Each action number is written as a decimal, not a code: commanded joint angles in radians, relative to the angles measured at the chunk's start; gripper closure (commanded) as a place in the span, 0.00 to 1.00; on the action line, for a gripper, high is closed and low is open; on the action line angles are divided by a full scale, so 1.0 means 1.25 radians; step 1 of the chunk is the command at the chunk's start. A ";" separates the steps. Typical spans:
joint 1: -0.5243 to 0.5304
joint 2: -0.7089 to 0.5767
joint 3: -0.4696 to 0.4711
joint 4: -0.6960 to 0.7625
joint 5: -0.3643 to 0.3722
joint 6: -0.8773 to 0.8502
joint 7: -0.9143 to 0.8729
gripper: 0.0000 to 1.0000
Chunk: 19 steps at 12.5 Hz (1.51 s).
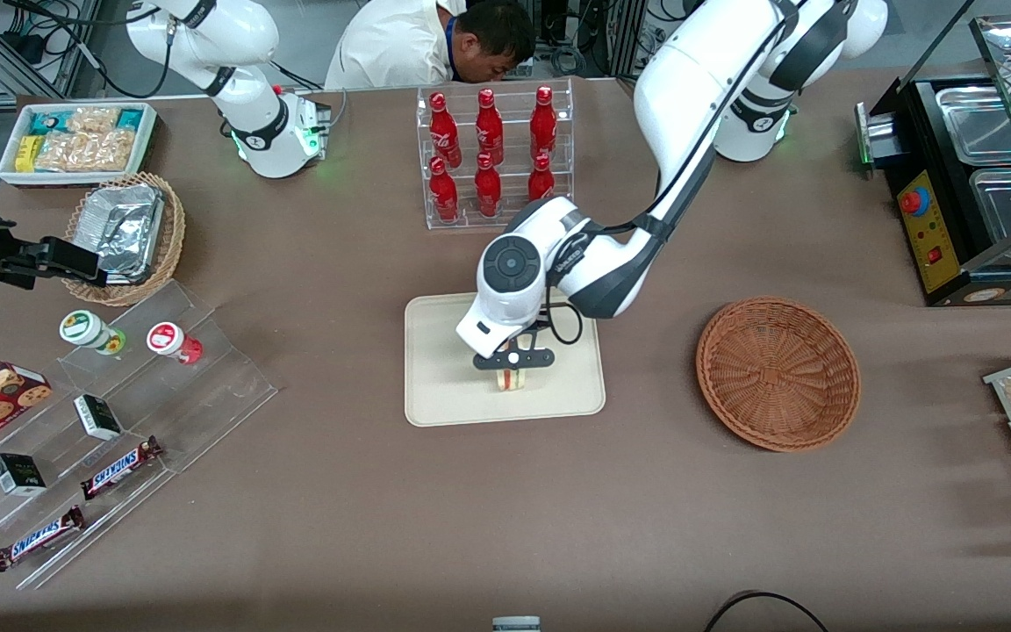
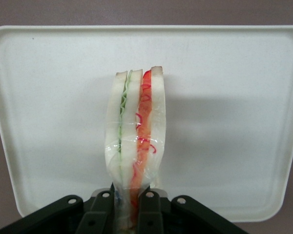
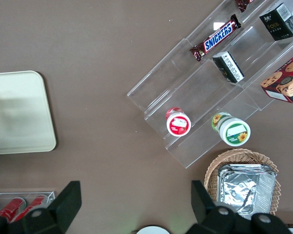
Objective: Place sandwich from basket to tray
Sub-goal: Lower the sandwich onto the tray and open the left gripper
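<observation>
The gripper [image 1: 512, 369] hangs over the tray [image 1: 435, 395], fingers [image 2: 149, 214] clamping the sandwich [image 2: 135, 141], seemingly just above it; the basket [image 1: 777, 373] lies at the tray's three o'clock.

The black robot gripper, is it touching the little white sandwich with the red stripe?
Touching. In the left wrist view, the black two-finger gripper has its fingers pressed against both sides of the white triangular sandwich, above the cream rectangular tray.

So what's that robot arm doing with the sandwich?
The gripper is over the cream tray with the sandwich pinched between its fingers. The sandwich is wrapped in clear film and stands on edge above the middle of the tray. The round brown basket, toward the working arm's end of the table, has nothing in it. The sandwich has not been let go yet.
</observation>
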 commanded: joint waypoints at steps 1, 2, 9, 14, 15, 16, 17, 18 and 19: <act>-0.022 0.046 0.011 0.070 0.040 -0.026 -0.041 1.00; -0.022 0.045 0.011 0.071 0.040 -0.026 -0.041 1.00; -0.022 0.068 0.011 0.071 0.040 -0.014 -0.087 1.00; -0.021 0.068 0.010 0.070 0.039 -0.003 -0.077 0.00; -0.019 0.061 0.009 0.071 0.037 -0.008 -0.077 0.00; -0.015 0.050 0.008 0.071 0.035 -0.011 -0.077 0.00; -0.014 0.040 0.007 0.071 0.034 -0.017 -0.077 0.00; -0.014 0.027 0.007 0.072 0.034 -0.032 -0.076 0.00; -0.014 0.007 0.007 0.071 0.032 -0.052 -0.076 0.00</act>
